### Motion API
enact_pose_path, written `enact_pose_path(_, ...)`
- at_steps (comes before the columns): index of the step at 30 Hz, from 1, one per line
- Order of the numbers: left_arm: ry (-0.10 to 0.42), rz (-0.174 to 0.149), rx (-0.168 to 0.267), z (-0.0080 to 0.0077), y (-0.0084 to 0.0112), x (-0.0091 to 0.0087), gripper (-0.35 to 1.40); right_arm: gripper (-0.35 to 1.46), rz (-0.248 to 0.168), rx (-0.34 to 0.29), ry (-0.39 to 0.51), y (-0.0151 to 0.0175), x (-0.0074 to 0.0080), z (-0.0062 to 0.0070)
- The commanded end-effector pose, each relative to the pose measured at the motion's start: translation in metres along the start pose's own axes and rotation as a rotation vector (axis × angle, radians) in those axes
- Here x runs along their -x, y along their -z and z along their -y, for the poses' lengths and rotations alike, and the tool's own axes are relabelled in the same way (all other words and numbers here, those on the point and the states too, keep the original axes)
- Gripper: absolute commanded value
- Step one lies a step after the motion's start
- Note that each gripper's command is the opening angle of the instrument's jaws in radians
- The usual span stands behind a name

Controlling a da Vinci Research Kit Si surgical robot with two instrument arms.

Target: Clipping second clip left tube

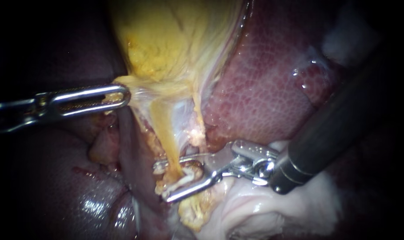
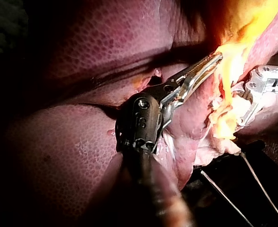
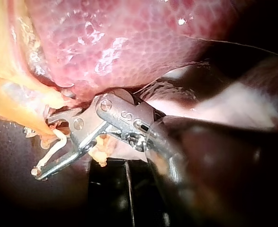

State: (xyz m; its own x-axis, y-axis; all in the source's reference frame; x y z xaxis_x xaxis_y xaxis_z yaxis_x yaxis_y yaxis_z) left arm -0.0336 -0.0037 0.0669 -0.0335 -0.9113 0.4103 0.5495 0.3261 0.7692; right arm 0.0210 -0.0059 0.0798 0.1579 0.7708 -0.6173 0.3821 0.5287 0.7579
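The yellow gallbladder hangs at the top centre. My left instrument comes in from the left, its slotted jaws shut on the gallbladder's lower edge; the left wrist view shows these jaws closed into bright yellow tissue. A yellow left tube runs down from there. My right instrument enters from the right. Its jaws stand open, one on each side of the left tube near its lower end. A white curved piece lies between them. A paler strand runs to the tube's right.
Mottled red liver fills the right side, and a darker wet lobe lies at the lower left. Pale whitish tissue sits under the right instrument's shaft. Two thin threads cross the dark space beneath the tissue.
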Motion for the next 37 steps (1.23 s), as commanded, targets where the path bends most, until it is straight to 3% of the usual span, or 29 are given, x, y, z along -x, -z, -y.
enact_pose_path(1,0.000,-0.001,-0.002,-0.0002,0.0000,0.0000,-0.35,0.48,0.033,-0.002,-0.006,0.0003,0.0004,0.0000)
enact_pose_path(4,0.000,-0.001,-0.002,-0.0006,-0.0001,0.0000,-0.35,0.41,0.082,-0.004,-0.010,0.0002,0.0012,0.0000)
enact_pose_path(9,0.000,-0.001,-0.002,-0.0006,0.0000,0.0000,-0.35,0.27,0.093,-0.010,-0.029,-0.0003,0.0019,-0.0002)
enact_pose_path(10,0.000,-0.001,-0.002,-0.0006,0.0000,0.0000,-0.35,0.17,0.097,-0.012,-0.034,-0.0003,0.0020,-0.0002)
enact_pose_path(12,0.000,-0.001,-0.002,-0.0006,0.0000,0.0001,-0.35,-0.25,0.111,-0.009,-0.053,-0.0003,0.0020,-0.0002)
enact_pose_path(13,0.000,-0.001,-0.002,-0.0006,0.0000,0.0001,-0.35,-0.35,0.119,-0.007,-0.054,-0.0002,0.0020,-0.0002)
enact_pose_path(37,0.001,-0.002,-0.003,-0.0007,0.0003,0.0001,-0.35,-0.35,0.130,0.007,-0.055,0.0003,0.0020,-0.0005)
